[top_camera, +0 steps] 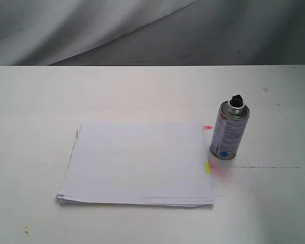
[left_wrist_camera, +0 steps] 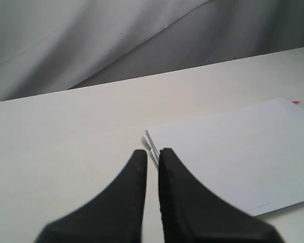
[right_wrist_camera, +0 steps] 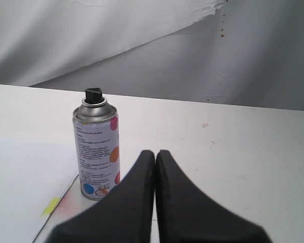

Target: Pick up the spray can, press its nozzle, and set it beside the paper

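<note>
The spray can (top_camera: 230,131) stands upright on the white table, just off the right edge of the paper (top_camera: 137,162), black nozzle (top_camera: 237,98) on top. In the right wrist view the can (right_wrist_camera: 96,147) stands a short way ahead of and beside my right gripper (right_wrist_camera: 155,153), which is shut and empty, apart from the can. My left gripper (left_wrist_camera: 152,152) hovers by a corner of the paper (left_wrist_camera: 233,152), its fingers nearly together with only a thin slit, holding nothing. Neither gripper shows in the exterior view.
A yellow tab (top_camera: 207,167) sticks out of the paper's right edge near the can, with faint pink stains on the table (top_camera: 274,203) around it. A grey cloth backdrop (top_camera: 142,30) hangs behind the table's far edge.
</note>
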Robot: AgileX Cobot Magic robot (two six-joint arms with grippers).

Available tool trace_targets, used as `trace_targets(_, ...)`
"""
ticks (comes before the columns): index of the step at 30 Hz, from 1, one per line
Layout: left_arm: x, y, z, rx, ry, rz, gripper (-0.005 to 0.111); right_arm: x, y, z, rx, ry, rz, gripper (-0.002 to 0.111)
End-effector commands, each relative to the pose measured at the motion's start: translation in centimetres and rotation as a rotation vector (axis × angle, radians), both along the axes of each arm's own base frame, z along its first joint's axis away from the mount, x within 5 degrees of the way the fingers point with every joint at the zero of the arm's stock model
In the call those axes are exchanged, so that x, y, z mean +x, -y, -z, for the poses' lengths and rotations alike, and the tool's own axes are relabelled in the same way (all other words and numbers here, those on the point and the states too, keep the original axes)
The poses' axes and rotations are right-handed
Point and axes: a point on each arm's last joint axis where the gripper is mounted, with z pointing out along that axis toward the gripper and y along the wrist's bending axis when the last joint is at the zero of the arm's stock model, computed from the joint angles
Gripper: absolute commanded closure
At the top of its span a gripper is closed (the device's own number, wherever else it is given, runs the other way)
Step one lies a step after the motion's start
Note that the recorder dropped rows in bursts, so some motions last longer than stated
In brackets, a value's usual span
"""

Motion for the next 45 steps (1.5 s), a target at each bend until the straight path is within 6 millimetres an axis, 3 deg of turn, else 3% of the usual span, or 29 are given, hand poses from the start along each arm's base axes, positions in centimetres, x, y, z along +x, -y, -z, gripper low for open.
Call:
trace_targets(1,0.0,0.0,0.1,-0.012,0.001,-0.002,0.097,0.0,0.0,0.1,-0.001,0.0,0.007,0.108)
trace_targets(31,0.0,0.0,0.1,-0.012,0.001,-0.002,0.097,-0.1,0.0,0.1,0.003,-0.015,0.005,0.108)
trace_targets(33,0.0,0.0,0.1,-0.012,0.001,-0.002,0.097,-0.3,0.0,-1.1,0.004,0.0,0.003,0.108)
trace_targets(39,0.0,0.0,0.1,-0.012,0.001,-0.002,0.097,-0.5,0.2,-7.3,-0.04,0.074,0.01,0.108)
trace_targets(42,0.0,0.0,0.1,-0.012,0.001,-0.002,0.097,0.3,0.1,-10.0,-0.045,0.071,0.011,0.108)
trace_targets(45,0.0,0.0,0.1,-0.012,0.001,-0.002,0.097,1.4,0.0,-11.3,-0.065,0.056,0.015,0.108)
